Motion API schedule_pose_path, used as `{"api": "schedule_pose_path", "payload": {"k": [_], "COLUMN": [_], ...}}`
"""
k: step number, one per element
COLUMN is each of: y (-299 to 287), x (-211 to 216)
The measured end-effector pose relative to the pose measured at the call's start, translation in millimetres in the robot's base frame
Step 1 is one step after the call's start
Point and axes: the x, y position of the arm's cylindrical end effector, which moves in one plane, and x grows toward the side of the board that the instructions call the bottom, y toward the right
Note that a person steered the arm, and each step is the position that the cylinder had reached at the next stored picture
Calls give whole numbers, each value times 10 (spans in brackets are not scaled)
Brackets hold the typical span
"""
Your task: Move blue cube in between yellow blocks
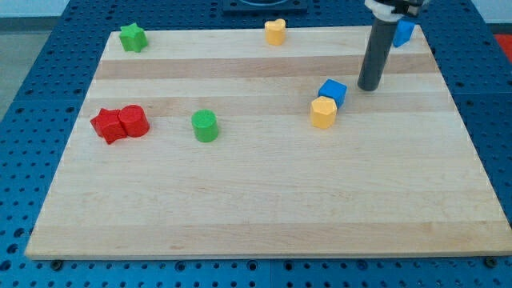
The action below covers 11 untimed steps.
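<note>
The blue cube (pixel 333 92) sits right of the board's middle, touching the upper right of a yellow block (pixel 323 113). A second yellow block, heart-shaped (pixel 275 32), lies at the view's top edge, left of the cube's column. My tip (pixel 369 87) rests on the board just right of the blue cube, a small gap apart. The rod rises up toward the view's top right.
A second blue block (pixel 404 33) sits at the top right, partly behind the rod. A green star (pixel 132 38) is at top left. A red star (pixel 106 126) and red cylinder (pixel 134 122) touch at the left. A green cylinder (pixel 205 126) stands left of middle.
</note>
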Motion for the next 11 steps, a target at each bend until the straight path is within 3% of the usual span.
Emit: {"api": "schedule_pose_path", "payload": {"k": [2,4,11], "y": [-238,-475,-509], "x": [330,330,17]}}
